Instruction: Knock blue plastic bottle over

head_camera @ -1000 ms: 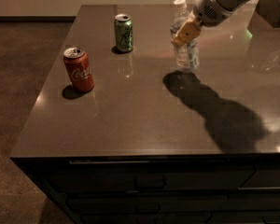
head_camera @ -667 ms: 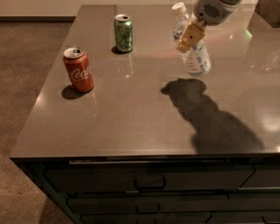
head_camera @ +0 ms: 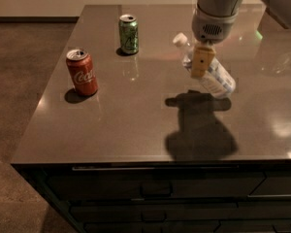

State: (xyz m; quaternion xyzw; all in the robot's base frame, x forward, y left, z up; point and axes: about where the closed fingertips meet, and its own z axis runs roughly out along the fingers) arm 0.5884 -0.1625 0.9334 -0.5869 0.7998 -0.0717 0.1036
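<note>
The blue plastic bottle (head_camera: 219, 80) is strongly tilted on the dark table (head_camera: 136, 120), right of centre. Its white cap (head_camera: 179, 39) points to the back left and its base lies to the front right. My gripper (head_camera: 202, 61) hangs from the grey arm coming in from the upper right. It is against the bottle's upper half and hides part of the bottle's middle. The arm's shadow falls on the table just in front of the bottle.
A green can (head_camera: 128, 34) stands upright at the back, left of the bottle. A red Coca-Cola can (head_camera: 82, 72) stands upright near the table's left edge. A clear object (head_camera: 286, 62) lies at the far right. Drawers (head_camera: 155, 188) run below the table's front edge.
The bottle has gone from upright to strongly tilted, its base sliding to the front right. My gripper has moved forward and slightly right with it. The cans have not moved.
</note>
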